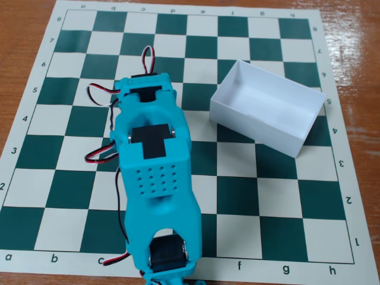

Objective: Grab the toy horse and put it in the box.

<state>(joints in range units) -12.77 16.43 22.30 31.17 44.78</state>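
The white open-topped box [267, 107] stands on the chessboard at the right, turned at an angle, and its inside looks empty. My turquoise arm [155, 172] reaches from the bottom edge up across the left middle of the board. Its wrist end [145, 92] is about two squares left of the box and points down. The gripper's fingers are hidden under the arm, so I cannot tell whether they are open or shut. The toy horse is not visible anywhere; it may be hidden under the arm.
The green-and-white chessboard mat [285, 202] lies on a wooden table [24, 24]. Red, black and white wires [98, 95] loop out on the left side of the arm and above the wrist.
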